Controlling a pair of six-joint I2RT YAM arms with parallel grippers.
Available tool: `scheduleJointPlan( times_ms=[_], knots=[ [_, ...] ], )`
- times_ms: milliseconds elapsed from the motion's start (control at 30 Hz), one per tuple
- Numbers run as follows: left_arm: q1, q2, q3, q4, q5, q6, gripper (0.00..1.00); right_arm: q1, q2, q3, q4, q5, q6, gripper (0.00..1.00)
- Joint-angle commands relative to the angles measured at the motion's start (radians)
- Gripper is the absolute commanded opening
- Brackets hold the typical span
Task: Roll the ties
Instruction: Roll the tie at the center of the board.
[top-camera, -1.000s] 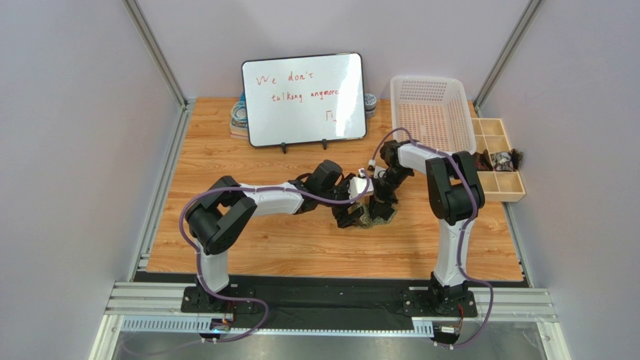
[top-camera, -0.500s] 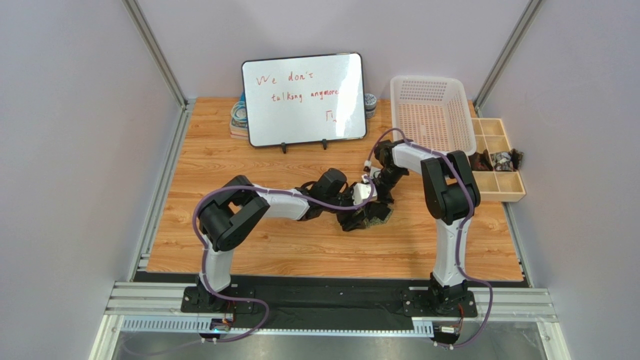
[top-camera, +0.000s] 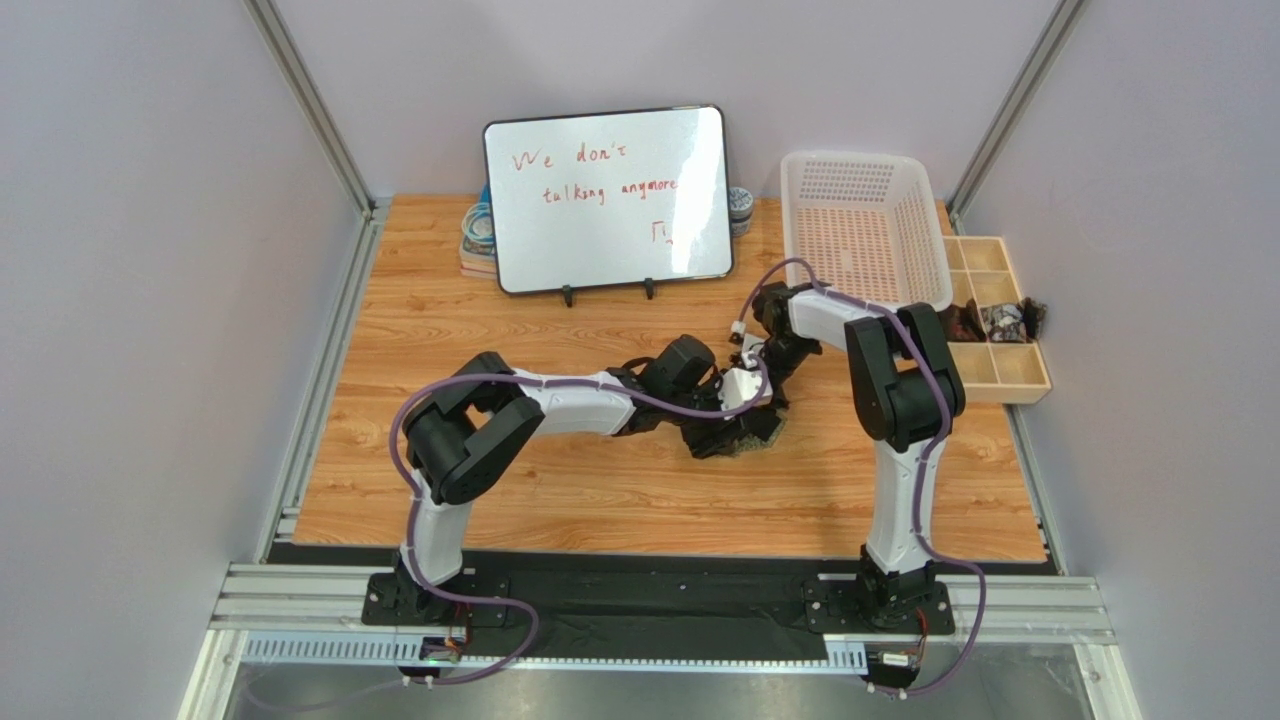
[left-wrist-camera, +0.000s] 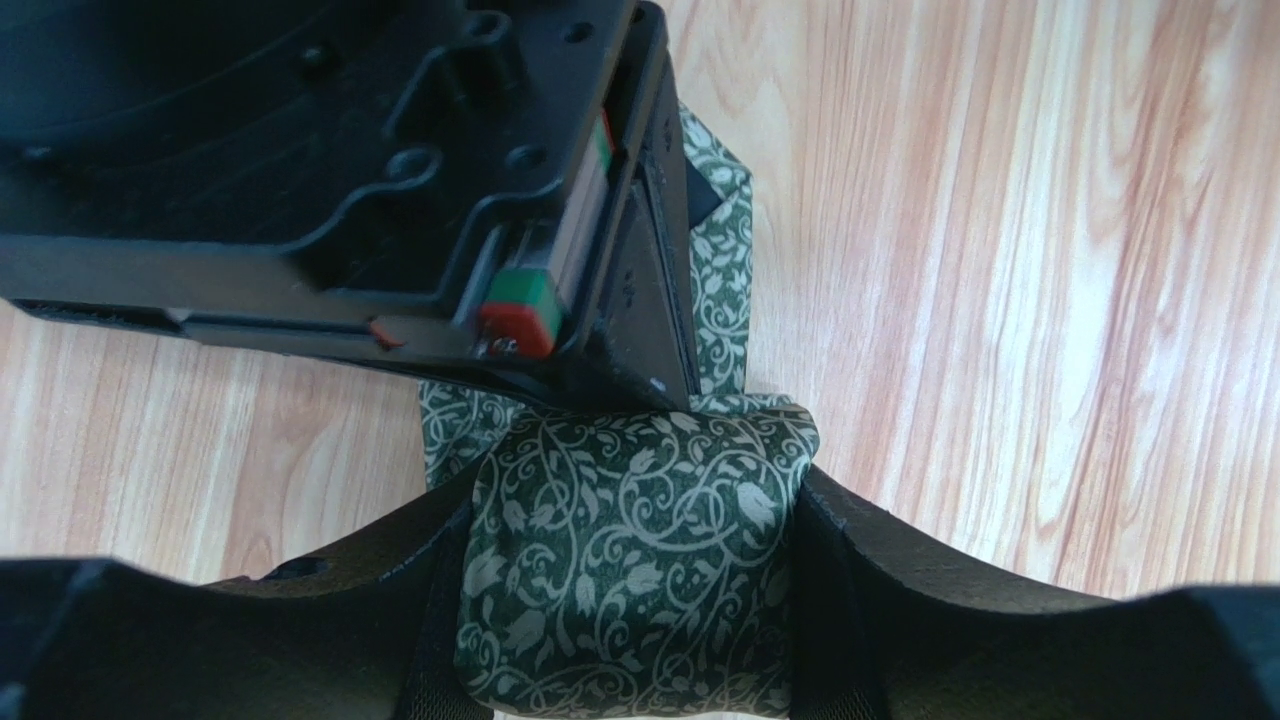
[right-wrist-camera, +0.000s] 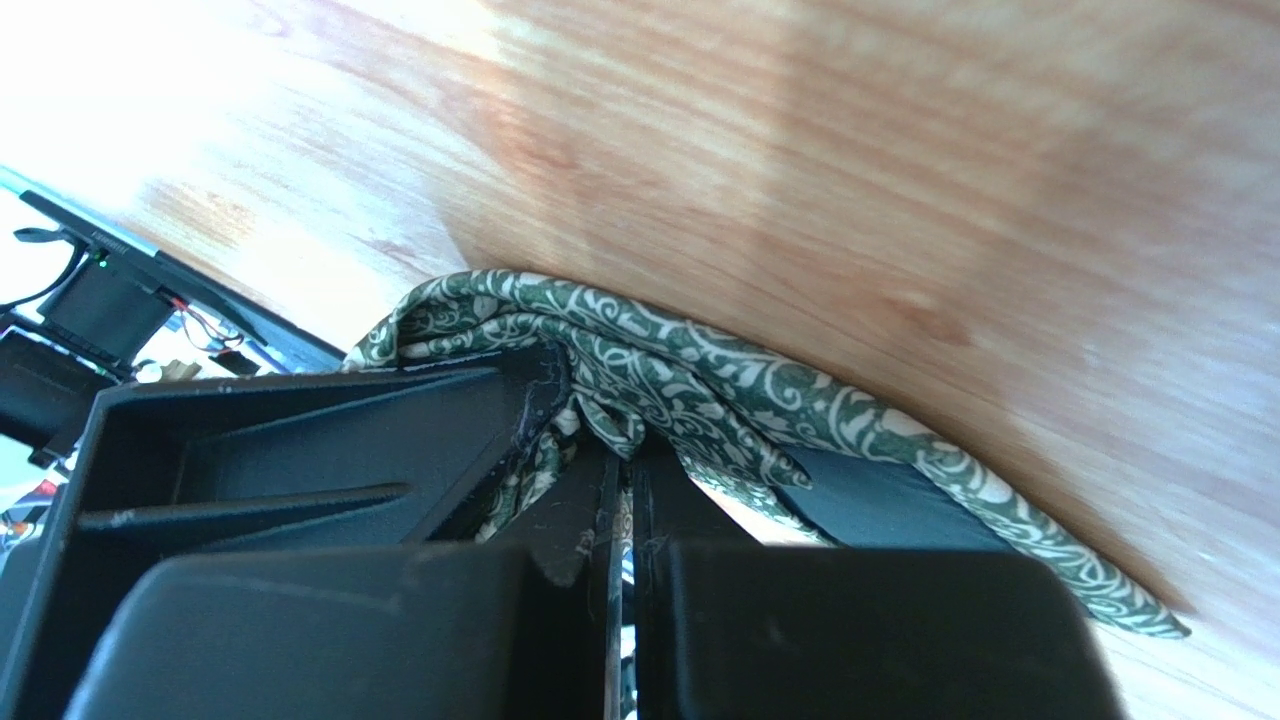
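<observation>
Tie (left-wrist-camera: 631, 600): green, vine-patterned, rolled into a bundle at mid-desk (top-camera: 451, 300). Left gripper (left-wrist-camera: 639, 525) grasps the roll by both flanks. Right gripper (right-wrist-camera: 619, 480), clenched, pinches fabric at the roll's far edge. Loose tail runs away from left gripper, beneath right gripper.

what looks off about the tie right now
The tie looks bunched rather than neatly rolled: folds crumple unevenly where the right end effector pinches them, and a loose tail trails out beyond the bundle.
</observation>
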Motion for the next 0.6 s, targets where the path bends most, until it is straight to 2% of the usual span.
scheduleJointPlan(
  times_ms=[0,67,167,267,367,567],
  knots=[
    [-0.036,0.071,0.073,-0.244,-0.117,0.083,0.22,0.043,0.024,-0.048,0.170,-0.048,0.006,0.00],
    [-0.036,0.068,0.071,-0.309,-0.135,0.105,0.19,0.032,0.002,-0.043,0.143,-0.101,-0.005,0.00],
    [-0.036,0.060,0.054,-0.363,-0.146,0.129,0.17,0.018,-0.024,-0.036,0.104,-0.151,-0.034,0.06],
    [-0.036,0.071,0.037,-0.384,-0.158,0.134,0.15,-0.007,-0.055,-0.019,0.049,-0.174,-0.077,0.16],
    [-0.036,0.091,0.027,-0.389,-0.160,0.129,0.14,-0.078,-0.091,0.001,-0.009,-0.172,-0.114,0.33],
    [-0.036,0.102,0.014,-0.375,-0.134,0.117,0.12,-0.165,-0.141,0.010,-0.054,-0.180,-0.152,0.35]
  ],
)
